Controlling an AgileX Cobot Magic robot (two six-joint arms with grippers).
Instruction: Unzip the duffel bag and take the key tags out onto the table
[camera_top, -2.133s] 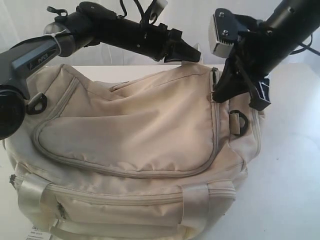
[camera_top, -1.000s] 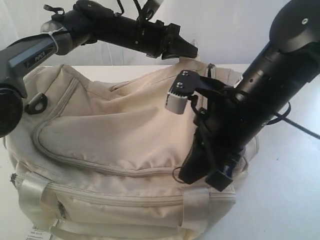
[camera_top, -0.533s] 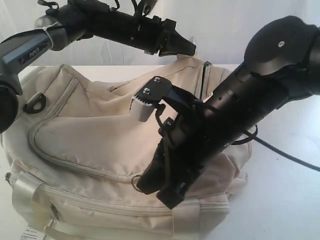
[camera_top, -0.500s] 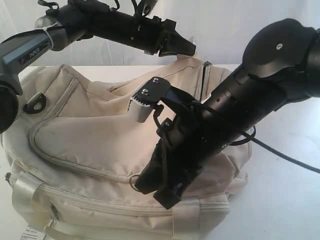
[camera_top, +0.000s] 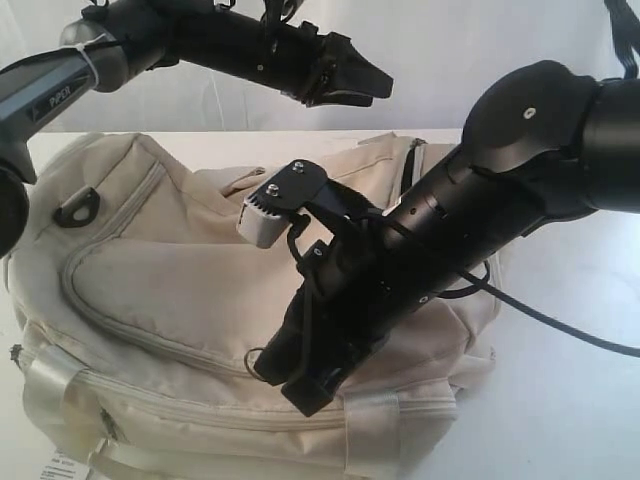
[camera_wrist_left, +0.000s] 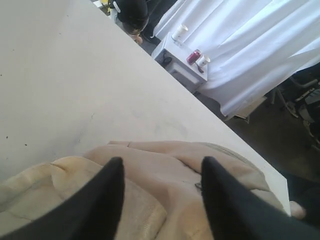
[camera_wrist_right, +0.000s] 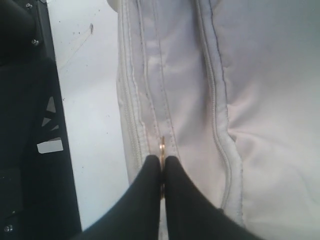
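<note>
The cream duffel bag (camera_top: 150, 270) lies on the white table (camera_top: 570, 400) and fills most of the exterior view. My right gripper (camera_top: 268, 368) reaches down over the bag's front, near the curved zip flap. In the right wrist view this gripper (camera_wrist_right: 161, 160) is shut on the small metal zip pull (camera_wrist_right: 162, 148) along the zip seam. My left gripper (camera_top: 375, 85) hangs above the bag's back edge. Its fingers (camera_wrist_left: 112, 185) stand apart over the bag's fabric (camera_wrist_left: 165, 175) with nothing between them. The key tags are hidden.
A black D-ring (camera_top: 75, 207) sits at the bag's left end, and shiny webbing handles (camera_top: 60, 395) cross its front. A black cable (camera_top: 560, 325) trails over the table on the right. Beyond the table, the left wrist view shows white curtains and a small stand with cups (camera_wrist_left: 187, 57).
My right gripper has dragged the zip pull from the bag's right end down and leftward along the flap's zip. My left gripper has let go of the back fabric, opened and lifted slightly.
</note>
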